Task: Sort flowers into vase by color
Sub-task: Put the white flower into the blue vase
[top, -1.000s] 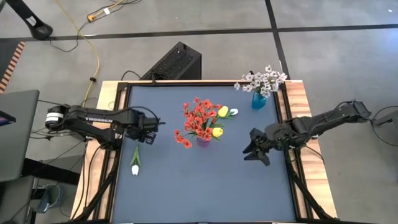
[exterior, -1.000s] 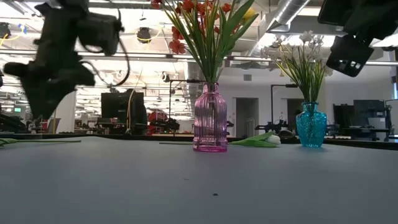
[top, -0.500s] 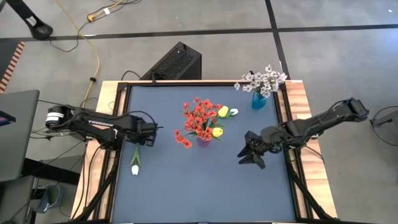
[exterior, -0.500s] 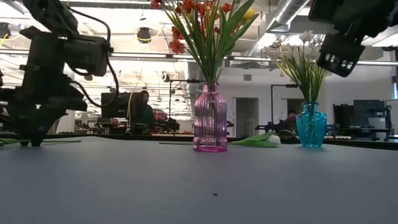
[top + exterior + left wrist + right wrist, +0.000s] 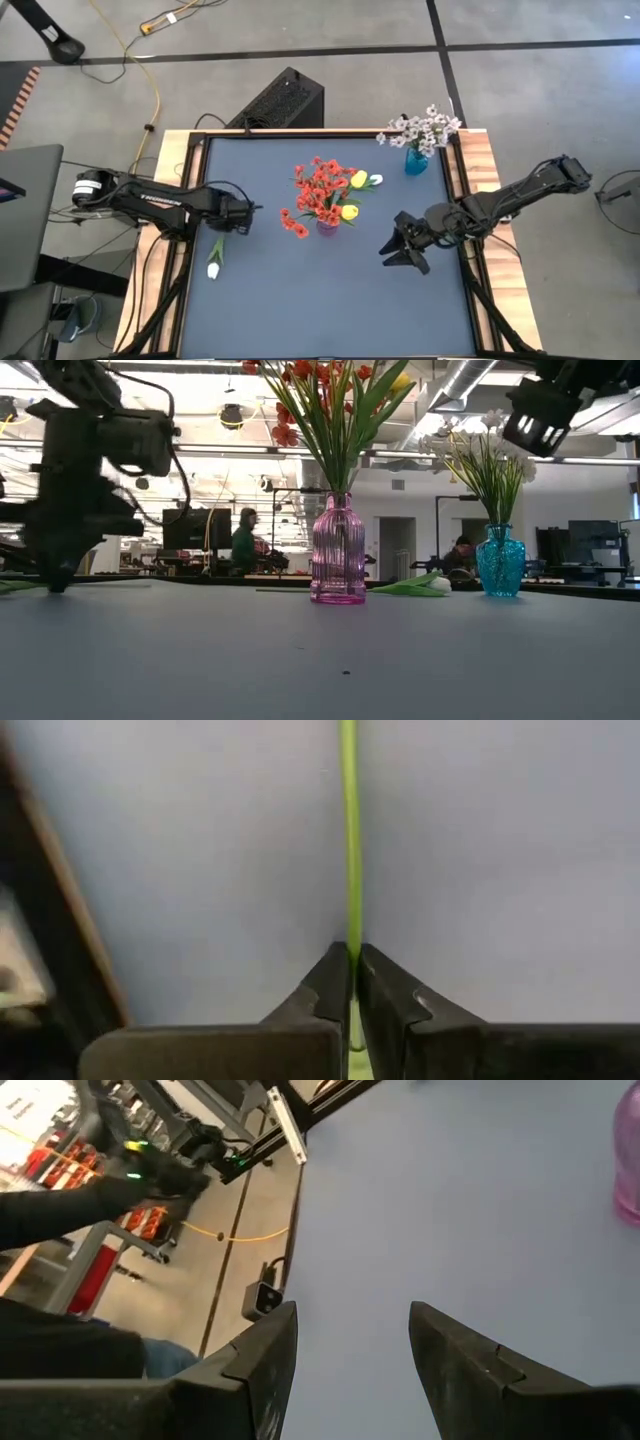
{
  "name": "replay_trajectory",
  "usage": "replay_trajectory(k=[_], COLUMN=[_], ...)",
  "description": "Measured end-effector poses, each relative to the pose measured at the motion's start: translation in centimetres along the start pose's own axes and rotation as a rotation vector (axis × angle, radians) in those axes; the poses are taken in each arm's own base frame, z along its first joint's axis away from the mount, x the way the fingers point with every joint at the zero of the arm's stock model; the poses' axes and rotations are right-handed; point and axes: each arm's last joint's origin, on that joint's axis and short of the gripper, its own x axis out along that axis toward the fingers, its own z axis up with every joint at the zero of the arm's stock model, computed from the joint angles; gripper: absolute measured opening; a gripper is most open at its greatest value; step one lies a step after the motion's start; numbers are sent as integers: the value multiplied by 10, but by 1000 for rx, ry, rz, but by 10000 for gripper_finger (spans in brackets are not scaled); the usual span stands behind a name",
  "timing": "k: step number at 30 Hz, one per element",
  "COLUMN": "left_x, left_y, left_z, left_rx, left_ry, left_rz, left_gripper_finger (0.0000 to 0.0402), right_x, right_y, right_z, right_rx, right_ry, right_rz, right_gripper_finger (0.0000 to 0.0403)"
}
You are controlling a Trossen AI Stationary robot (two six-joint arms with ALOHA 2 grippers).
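While the red bunch (image 5: pixel 318 193) sits in the pink vase (image 5: pixel 327 227), left gripper (image 5: pixel 232 226) jaws are pinched on the white tulip (image 5: pixel 213 268) stem lying on the table (image 5: pixel 320 300); right gripper (image 5: pixel 400 250) hovers open, empty. Some white tulips (image 5: pixel 358 180) still need sorting.

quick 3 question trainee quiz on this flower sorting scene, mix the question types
1. True or false: the left gripper is shut on the white tulip's green stem.
2. Which vase holds the red blossoms: A) pink vase B) blue vase?
3. Fill in: the right gripper hovers above the table with its jaws ____.

Key: 1 true; 2 A; 3 open, holding nothing.
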Motion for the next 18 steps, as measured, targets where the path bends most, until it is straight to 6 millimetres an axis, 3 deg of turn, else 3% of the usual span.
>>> replay_trajectory(k=[5, 9, 13, 18], left_x=[-51, -114, -182, -253], left_y=[-19, -23, -14, -5], left_z=[14, 25, 29, 26], left_rx=[0, -17, -45, -16], left_ry=[-213, -409, -598, -749], left_rz=[-156, -336, -518, -809], left_gripper_finger=[0, 0, 0, 0], right_x=[0, 0, -1, -12], right_y=[-1, 1, 8, 36], right_z=[1, 3, 9, 33], right_rx=[-36, -56, -108, -315], right_ry=[-17, -52, -90, -164], right_rz=[-22, -16, 22, 87], right_gripper_finger=[219, 219, 219, 213])
